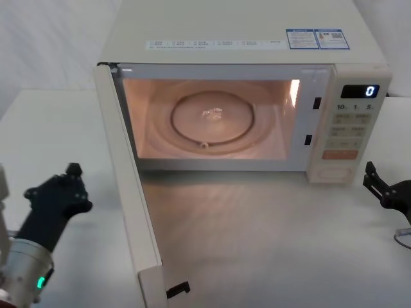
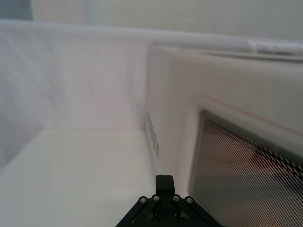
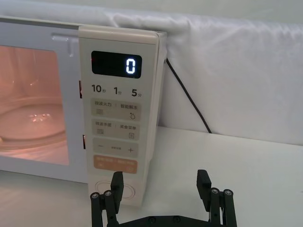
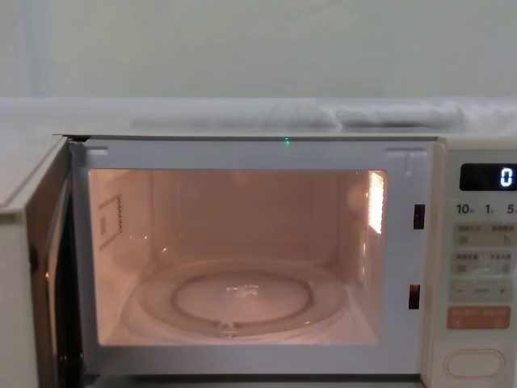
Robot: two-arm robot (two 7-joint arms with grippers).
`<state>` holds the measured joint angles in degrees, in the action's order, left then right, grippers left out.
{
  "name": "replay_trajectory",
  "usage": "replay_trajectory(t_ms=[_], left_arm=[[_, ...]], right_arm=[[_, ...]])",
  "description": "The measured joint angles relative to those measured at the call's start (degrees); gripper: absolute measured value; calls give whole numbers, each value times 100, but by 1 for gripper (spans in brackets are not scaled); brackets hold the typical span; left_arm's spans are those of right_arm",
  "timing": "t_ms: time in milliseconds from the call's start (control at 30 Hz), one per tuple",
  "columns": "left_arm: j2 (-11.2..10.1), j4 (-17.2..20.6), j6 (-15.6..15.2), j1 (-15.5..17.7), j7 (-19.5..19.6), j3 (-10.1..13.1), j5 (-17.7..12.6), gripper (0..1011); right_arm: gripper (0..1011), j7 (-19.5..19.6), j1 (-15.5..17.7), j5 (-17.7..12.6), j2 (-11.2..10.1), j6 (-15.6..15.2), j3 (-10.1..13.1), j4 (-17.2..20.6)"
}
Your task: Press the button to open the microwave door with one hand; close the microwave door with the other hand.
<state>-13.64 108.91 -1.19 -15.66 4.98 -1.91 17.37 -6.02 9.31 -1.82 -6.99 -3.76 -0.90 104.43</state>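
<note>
The cream microwave (image 1: 244, 32) stands at the back of the table, its cavity lit. The microwave door (image 1: 131, 212) is swung wide open toward me on its left hinge; its outer face and dark window (image 2: 241, 161) fill the right part of the left wrist view. My left gripper (image 1: 72, 176) hovers left of the door's outer side, shut and apart from it, its fingertips (image 2: 164, 180) together. The wide cream button (image 1: 332, 172) sits lowest on the control panel, below the orange key. My right gripper (image 3: 160, 183) is open, just in front of and right of the panel, one finger (image 3: 117, 182) overlapping the button (image 3: 124, 190).
A glass turntable (image 1: 215, 119) lies inside the cavity. The display (image 3: 116, 65) reads 0. A black power cord (image 3: 187, 97) runs down the white cloth behind the microwave's right side. White tabletop (image 1: 270, 237) stretches in front of the oven.
</note>
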Motion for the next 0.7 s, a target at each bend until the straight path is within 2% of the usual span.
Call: replay_trajectory(t_ms=[67,100,200,333,500,700], left_arm=[[-26,170,-83,-50,65,-204,85,0],[-26,170,-83,-50,65,-204,85,0],[-88,354,-184,-116,169,-405,196,0],[-247,596,-312,-192,393,-584,337,0],[-479,772,-388,-213,705,-628,499,0],[-752,902,-427,-140,1072,-493,758,0]], right_arm=[[1002,0,0,0,0,0,0,0],[1002,0,0,0,0,0,0,0],[1002,0,0,0,0,0,0,0],[1002,0,0,0,0,0,0,0],[1002,0,0,0,0,0,0,0],[1002,0,0,0,0,0,0,0]])
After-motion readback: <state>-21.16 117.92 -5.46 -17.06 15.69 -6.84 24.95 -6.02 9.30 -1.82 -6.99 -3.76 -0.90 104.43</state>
